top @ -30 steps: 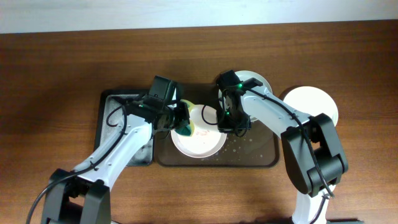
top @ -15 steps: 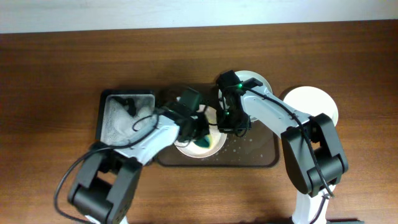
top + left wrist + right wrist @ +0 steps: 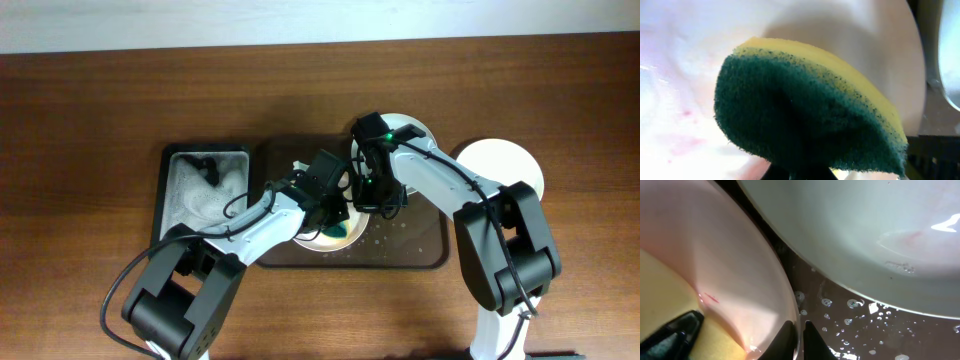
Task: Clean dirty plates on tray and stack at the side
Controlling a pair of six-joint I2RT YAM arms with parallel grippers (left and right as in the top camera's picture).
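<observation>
A white plate lies on the dark brown tray. My left gripper is shut on a green and yellow sponge and presses it onto this plate. In the left wrist view the sponge fills the middle of the frame, with faint red smears on the plate beside it. My right gripper is shut on this plate's right rim, one finger on each side. A second plate lies at the tray's back, also in the right wrist view. A third plate sits on the table to the right.
A smaller black tray with soapy foam stands left of the brown tray. The brown tray's floor is wet with droplets. My two grippers are close together over the tray's middle.
My left gripper has carried the sponge from the plate's left side across to its right front part. My right gripper has stayed on the rim.
</observation>
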